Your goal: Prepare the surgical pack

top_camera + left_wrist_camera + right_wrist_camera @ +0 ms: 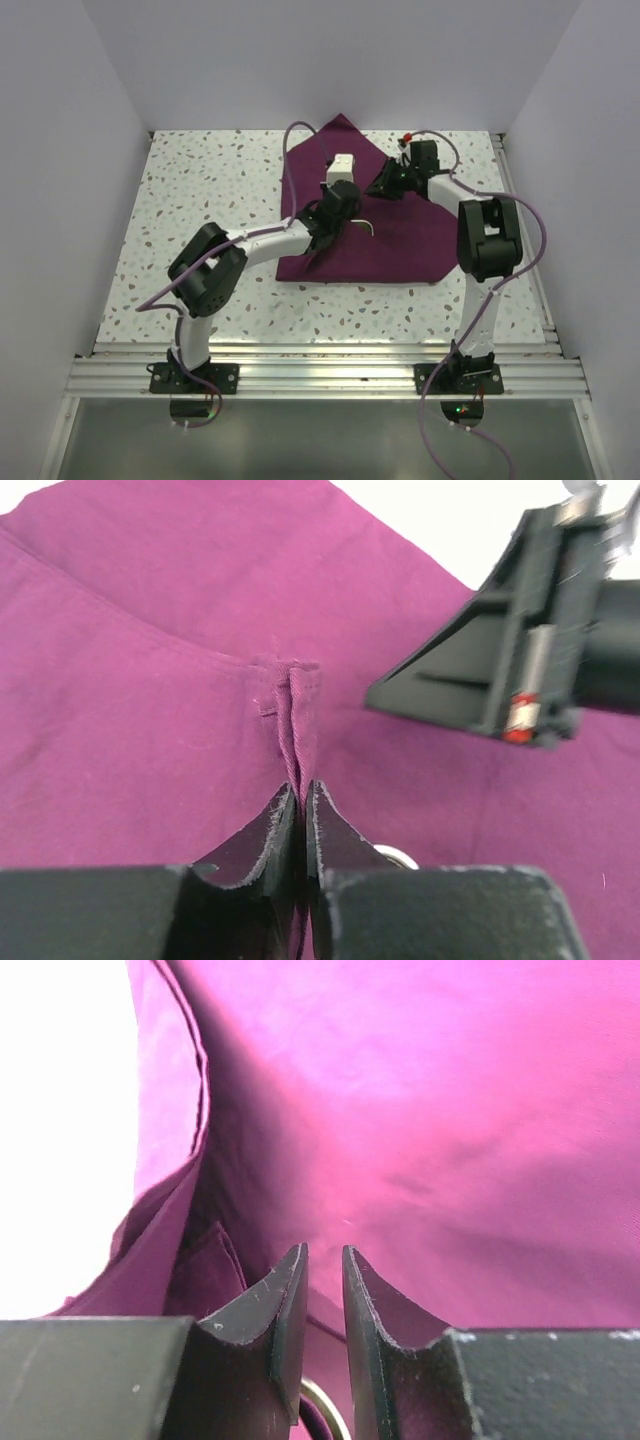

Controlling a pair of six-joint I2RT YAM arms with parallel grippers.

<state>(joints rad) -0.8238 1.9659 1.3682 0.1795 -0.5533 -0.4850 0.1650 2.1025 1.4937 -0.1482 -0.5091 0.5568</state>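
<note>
The plum-purple cloth (400, 250) lies spread and partly folded on the table, one corner pointing to the back. My left gripper (350, 218) is over its middle, shut on a pinched ridge of cloth (296, 730). My right gripper (378, 188) is just behind and to the right, low over the cloth (420, 1110). Its jaws stand a narrow gap apart with nothing between them. The thin curved metal rim of the tray shows beside the left fingers; it also shows in the left wrist view (402, 857). The rest of the tray, the gauze and the packets are hidden or out of view.
The speckled table (200, 200) has white walls at the left, back and right. A metal rail (320, 375) runs along the near edge by the arm bases. The right gripper (500, 670) sits close to the left one.
</note>
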